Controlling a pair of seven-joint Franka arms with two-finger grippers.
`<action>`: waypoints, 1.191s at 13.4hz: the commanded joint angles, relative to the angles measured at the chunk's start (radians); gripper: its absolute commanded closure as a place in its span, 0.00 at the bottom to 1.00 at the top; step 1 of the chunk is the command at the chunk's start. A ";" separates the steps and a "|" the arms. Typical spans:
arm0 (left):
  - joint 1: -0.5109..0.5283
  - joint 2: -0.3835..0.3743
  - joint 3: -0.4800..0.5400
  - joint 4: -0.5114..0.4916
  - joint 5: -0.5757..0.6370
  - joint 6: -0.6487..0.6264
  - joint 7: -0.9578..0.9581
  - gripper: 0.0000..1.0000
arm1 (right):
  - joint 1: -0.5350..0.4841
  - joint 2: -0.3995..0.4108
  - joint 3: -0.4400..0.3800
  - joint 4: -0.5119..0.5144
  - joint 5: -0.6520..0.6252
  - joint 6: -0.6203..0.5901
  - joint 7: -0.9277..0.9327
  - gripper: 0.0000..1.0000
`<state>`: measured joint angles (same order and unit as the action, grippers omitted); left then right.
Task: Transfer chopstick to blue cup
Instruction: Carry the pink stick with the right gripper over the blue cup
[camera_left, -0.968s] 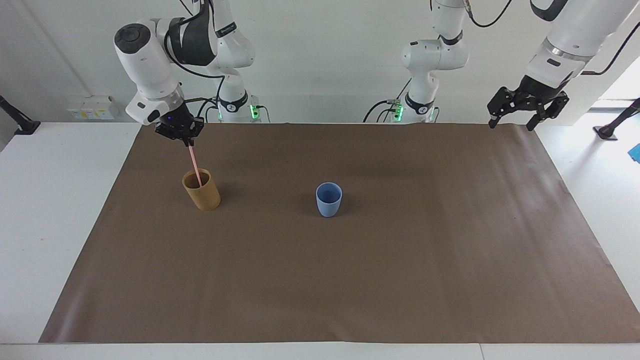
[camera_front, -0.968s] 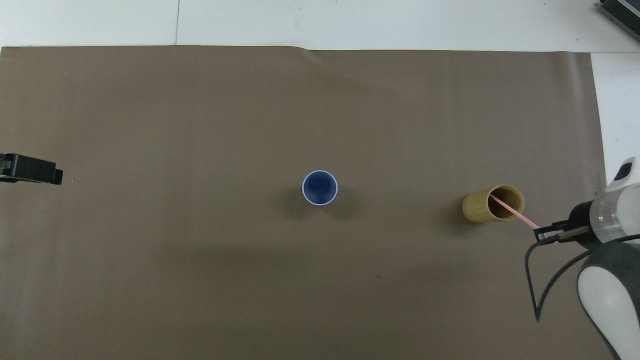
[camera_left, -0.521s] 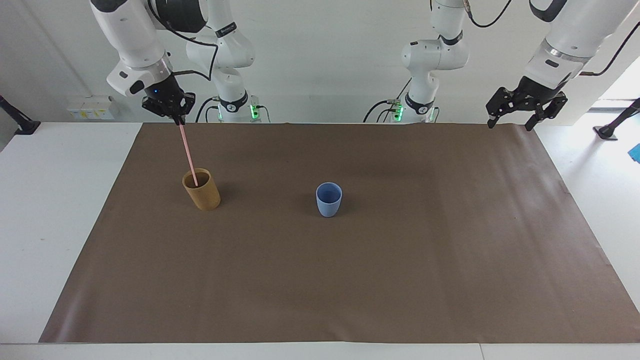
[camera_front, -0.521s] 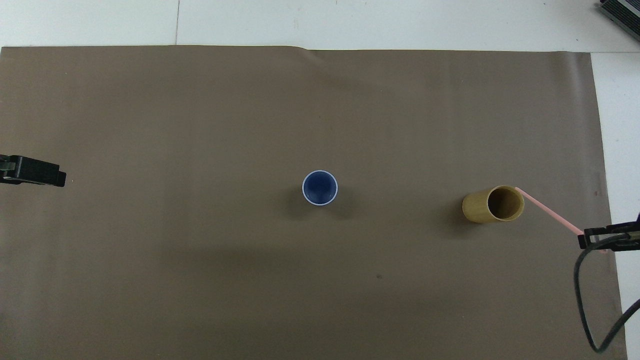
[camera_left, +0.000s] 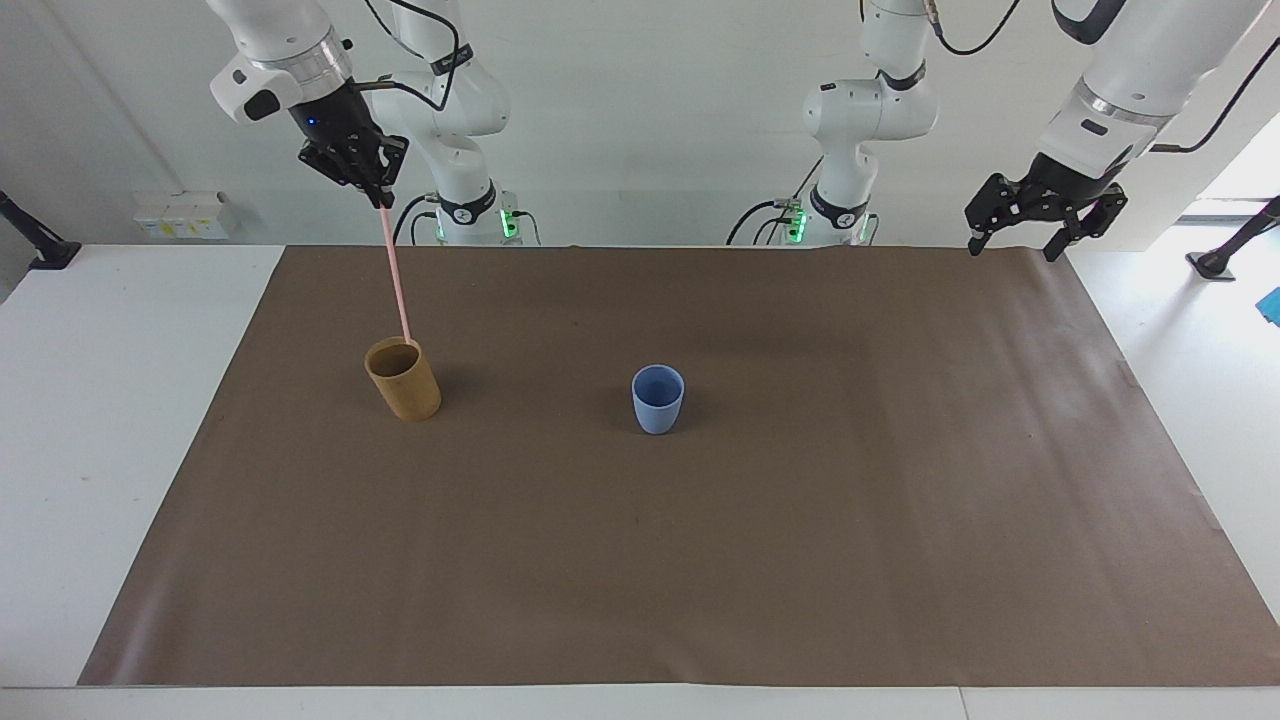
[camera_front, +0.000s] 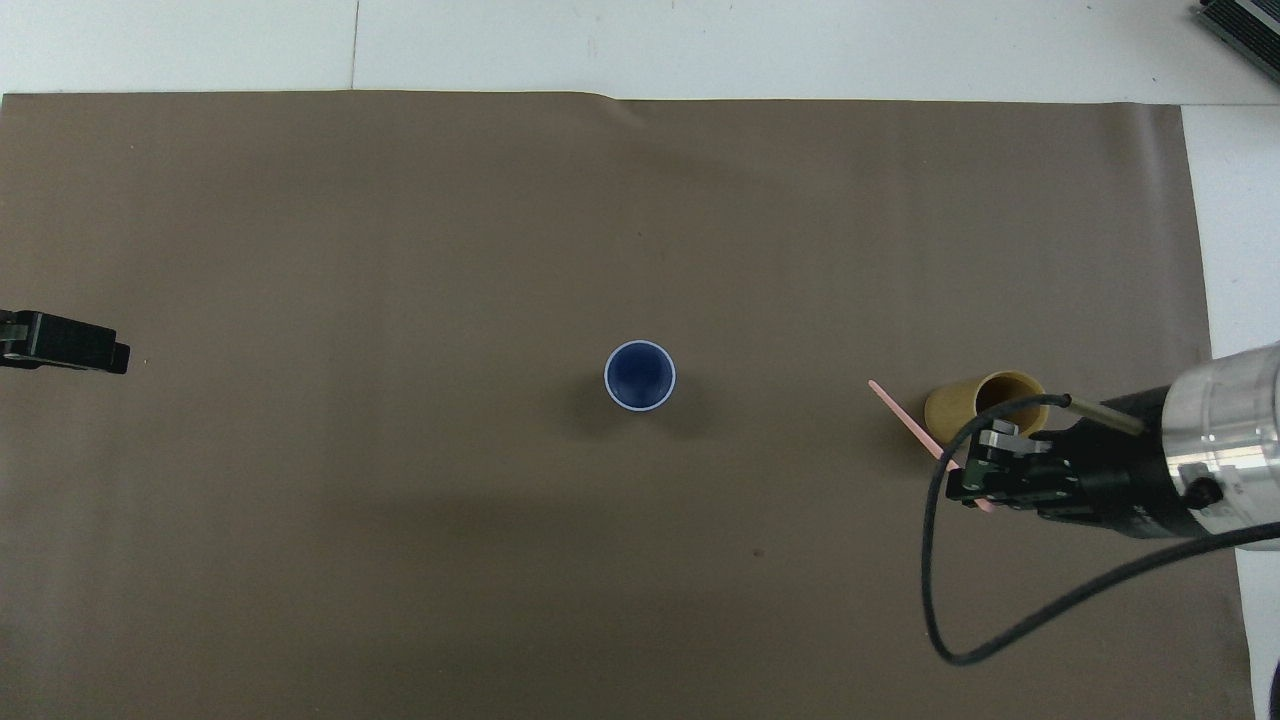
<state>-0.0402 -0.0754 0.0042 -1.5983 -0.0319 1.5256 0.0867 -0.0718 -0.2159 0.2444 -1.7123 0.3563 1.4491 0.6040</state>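
The thin, straight, pale pink chopstick (camera_left: 395, 275) hangs from my right gripper (camera_left: 381, 197), pinched at its top end between my closed fingers. It slants down from the grip, and its lower tip hangs in the air clear of the tan-brown cylindrical cup (camera_left: 403, 380), off to its side toward the blue cup. In the overhead view the chopstick (camera_front: 915, 421) shows as a short pink line running out from under my right gripper (camera_front: 968, 485), which covers part of the tan cup (camera_front: 975, 402).

My right gripper is raised well above the brown paper-covered surface (camera_left: 700, 560), over the tan cup, at the right arm's end of the surface.

The small light blue handleless cup (camera_left: 658, 398) stands upright near the middle of the surface, well apart from my right gripper and from the tan cup, toward the left arm's end from them. The overhead view looks straight into its dark blue inside (camera_front: 640, 375).

My left gripper (camera_left: 1014, 238) waits, raised over the brown cover's edge at the left arm's end, fingers spread apart and holding nothing. In the overhead view only its dark tip (camera_front: 70, 343) shows at the frame's edge. It is well apart from both cups.
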 joint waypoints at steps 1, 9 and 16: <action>0.008 0.003 -0.007 0.014 0.007 -0.019 0.010 0.00 | -0.013 0.090 0.090 0.123 0.090 -0.003 0.246 1.00; 0.009 0.003 -0.007 0.014 0.009 -0.019 0.010 0.00 | 0.093 0.231 0.144 0.117 0.242 0.238 0.612 1.00; 0.011 0.003 -0.007 0.014 0.009 -0.019 0.010 0.00 | 0.141 0.322 0.142 0.057 0.225 0.364 0.640 1.00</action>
<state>-0.0400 -0.0754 0.0025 -1.5982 -0.0319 1.5256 0.0867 0.0747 0.0887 0.3826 -1.6335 0.5740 1.7642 1.2457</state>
